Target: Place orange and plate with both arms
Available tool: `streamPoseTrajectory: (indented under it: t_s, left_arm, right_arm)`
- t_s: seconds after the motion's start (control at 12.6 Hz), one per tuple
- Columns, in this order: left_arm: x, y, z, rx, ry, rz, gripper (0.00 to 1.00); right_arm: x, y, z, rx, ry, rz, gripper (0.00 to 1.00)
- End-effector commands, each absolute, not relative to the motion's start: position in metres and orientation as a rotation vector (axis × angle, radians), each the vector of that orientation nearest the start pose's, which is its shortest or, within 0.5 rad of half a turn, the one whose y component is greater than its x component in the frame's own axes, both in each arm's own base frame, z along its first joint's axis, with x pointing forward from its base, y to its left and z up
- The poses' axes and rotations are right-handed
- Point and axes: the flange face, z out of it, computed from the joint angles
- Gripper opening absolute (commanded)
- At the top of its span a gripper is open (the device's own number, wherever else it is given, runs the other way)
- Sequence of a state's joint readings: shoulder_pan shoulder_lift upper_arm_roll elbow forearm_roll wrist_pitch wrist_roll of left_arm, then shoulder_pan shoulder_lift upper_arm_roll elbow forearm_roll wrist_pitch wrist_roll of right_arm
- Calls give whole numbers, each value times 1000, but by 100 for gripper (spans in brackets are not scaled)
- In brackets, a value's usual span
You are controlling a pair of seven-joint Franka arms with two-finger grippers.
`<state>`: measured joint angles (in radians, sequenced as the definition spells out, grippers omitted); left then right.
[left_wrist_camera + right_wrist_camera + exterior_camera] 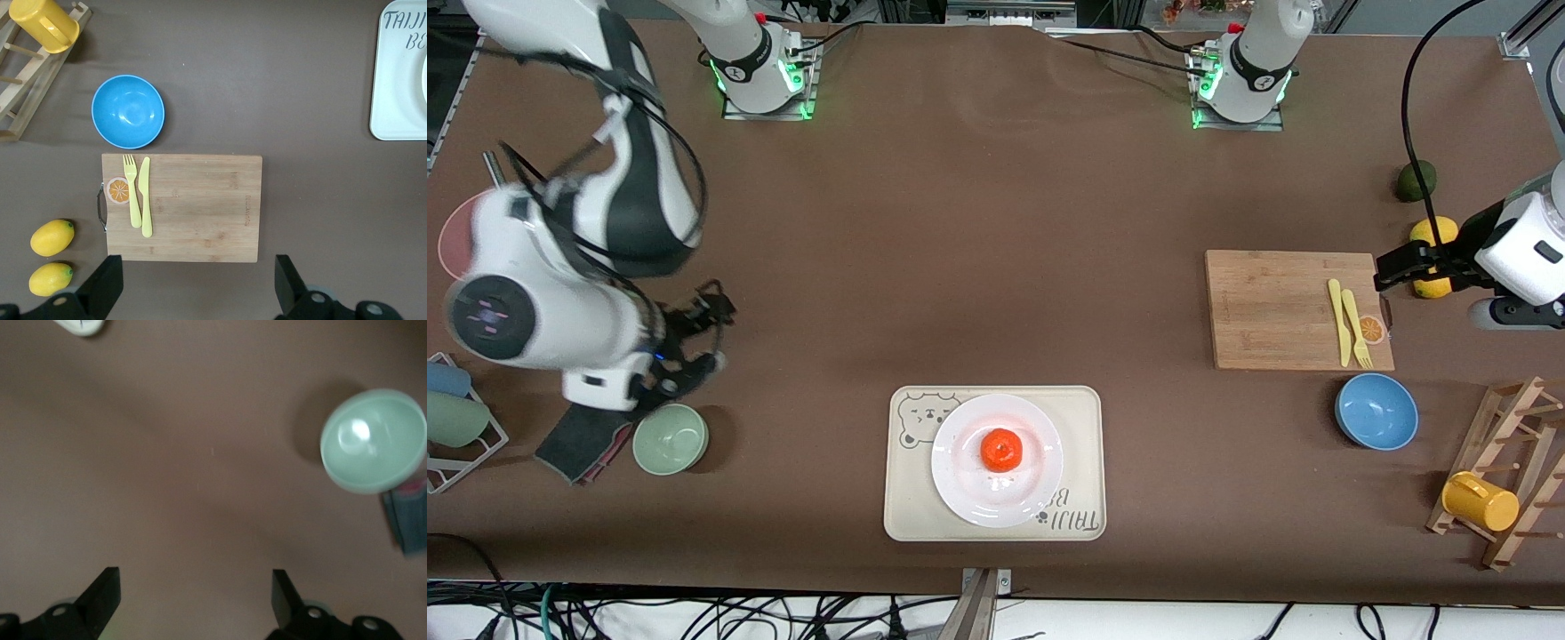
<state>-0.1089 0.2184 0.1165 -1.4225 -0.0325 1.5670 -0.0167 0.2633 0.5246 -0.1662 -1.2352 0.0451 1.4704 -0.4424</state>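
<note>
The orange [1001, 449] lies in the middle of the white plate [960, 467]. The plate rests on a cream tray [907, 502] near the table's front edge. My right gripper [716, 336] hangs open and empty over bare table beside a green bowl [671, 438], toward the right arm's end. In the right wrist view the right gripper [193, 593] has only brown table between its fingers. My left gripper [1385, 272] is open and empty above the edge of a wooden cutting board [1280, 307]. The left wrist view has the left gripper [197, 283] over bare table beside that board [193, 207].
A yellow fork and knife [1349, 322] lie on the board. A blue bowl [1376, 411] sits nearer the camera than the board. Two lemons [1432, 233] and a dark green fruit [1416, 180] lie toward the left arm's end. A wooden rack holds a yellow mug [1480, 500].
</note>
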Motion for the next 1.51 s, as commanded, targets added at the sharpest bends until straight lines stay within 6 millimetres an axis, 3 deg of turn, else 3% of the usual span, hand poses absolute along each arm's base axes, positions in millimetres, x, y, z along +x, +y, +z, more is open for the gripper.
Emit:
streamPoseTrajectory:
  t_s: [0.0, 0.08, 0.16, 0.48, 0.56, 0.63, 0.71, 0.87, 1.11, 1.35, 1.43]
  left_arm:
    - [616, -5, 570, -3166, -16, 104, 100]
    - [616, -5, 570, -3166, -16, 104, 100]
    - [616, -4, 570, -3166, -16, 104, 100]
    - [616, -5, 570, -3165, -21, 104, 100]
    - [616, -4, 570, -3166, -19, 104, 100]
    - [616, -4, 570, -3166, -19, 104, 100]
    - [616, -5, 570, -3166, -17, 104, 100]
    - [616, -4, 570, -3166, -17, 104, 100]
    - [616, -4, 570, -3166, -19, 104, 100]
    - [616, -4, 570, -3166, -19, 104, 100]
    - [616, -4, 570, -3166, -19, 104, 100]
  right_arm:
    - [627, 72, 506, -3059, -565, 564, 100]
    - [615, 73, 525, -3091, -464, 587, 100]
    - [605, 72, 530, -3098, -393, 650, 100]
    - [602, 70, 539, -3136, -400, 534, 100]
    - [585, 52, 531, -3128, -382, 431, 100]
    - [569, 26, 536, -3118, -359, 321, 100]
    - [565, -6, 542, -3119, -292, 276, 100]
    - [555, -17, 572, -3139, -272, 188, 100]
    - [550, -15, 578, -3145, -255, 213, 100]
    - [551, -2, 586, -3126, -41, 158, 100]
    - [553, -3, 587, -3138, -46, 147, 100]
